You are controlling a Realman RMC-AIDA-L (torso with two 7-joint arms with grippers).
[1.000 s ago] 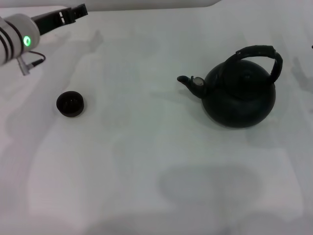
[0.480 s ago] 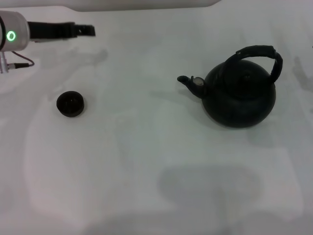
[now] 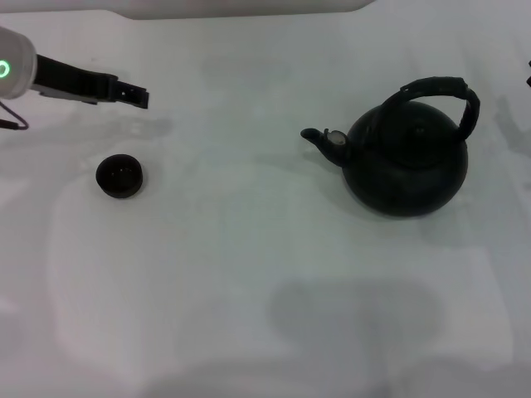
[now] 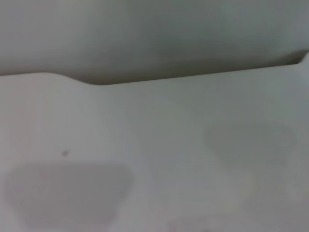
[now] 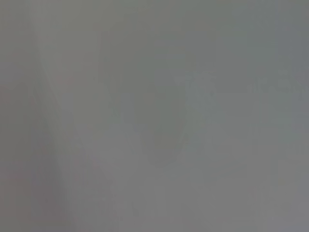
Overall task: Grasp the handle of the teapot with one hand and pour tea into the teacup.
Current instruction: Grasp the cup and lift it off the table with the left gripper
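Observation:
The teapot [image 3: 406,166] is round and matte black. It stands upright on the right of the white table [image 3: 249,274], with its spout [image 3: 319,137] pointing left. Its arched black handle [image 3: 440,87] stands over the lid, and nothing touches it. The small black teacup [image 3: 119,176] sits at the left, far from the pot. My left gripper [image 3: 139,97] reaches in from the far left edge and hangs a little behind and above the teacup, apart from it. My right gripper is out of view. Neither wrist view shows the pot or the cup.
The table's far edge [image 3: 249,12] runs along the top of the head view. The left wrist view shows only bare tabletop [image 4: 154,183] and that far edge [image 4: 145,79]. The right wrist view shows a plain grey surface.
My left arm has swung from the back left corner forward, so its gripper now hangs closer to the teacup. The teapot and the teacup have not moved.

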